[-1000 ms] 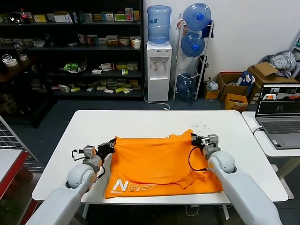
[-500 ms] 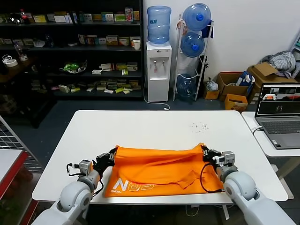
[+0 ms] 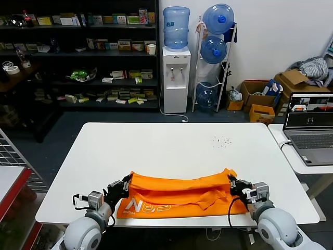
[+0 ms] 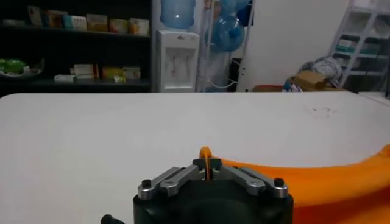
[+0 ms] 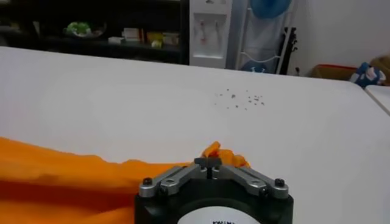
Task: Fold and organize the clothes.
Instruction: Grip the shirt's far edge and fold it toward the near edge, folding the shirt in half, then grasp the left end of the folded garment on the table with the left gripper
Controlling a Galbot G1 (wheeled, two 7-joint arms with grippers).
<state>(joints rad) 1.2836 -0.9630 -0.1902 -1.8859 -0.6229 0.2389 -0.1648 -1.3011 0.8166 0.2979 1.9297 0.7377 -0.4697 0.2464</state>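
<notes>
The orange T-shirt (image 3: 177,192) lies folded over itself near the front edge of the white table (image 3: 166,146), white lettering showing at its front left. My left gripper (image 3: 126,182) is shut on the shirt's upper left corner; the left wrist view shows orange cloth (image 4: 317,179) pinched in my left gripper (image 4: 207,165). My right gripper (image 3: 232,183) is shut on the upper right corner; the right wrist view shows the cloth (image 5: 73,170) bunched at my right gripper (image 5: 211,161). Both hold the folded edge low over the table.
An open laptop (image 3: 311,127) stands on a side table at the right. A water dispenser (image 3: 176,73), bottle rack (image 3: 214,57) and dark shelves (image 3: 78,52) stand behind. Cardboard boxes with a grey-striped cloth heap (image 3: 312,67) are at far right. Small dark specks (image 3: 222,139) dot the table.
Both grippers have pulled the shirt's far edge toward the front of the table, folding the back half over the front half. The shirt now forms a narrower band.
</notes>
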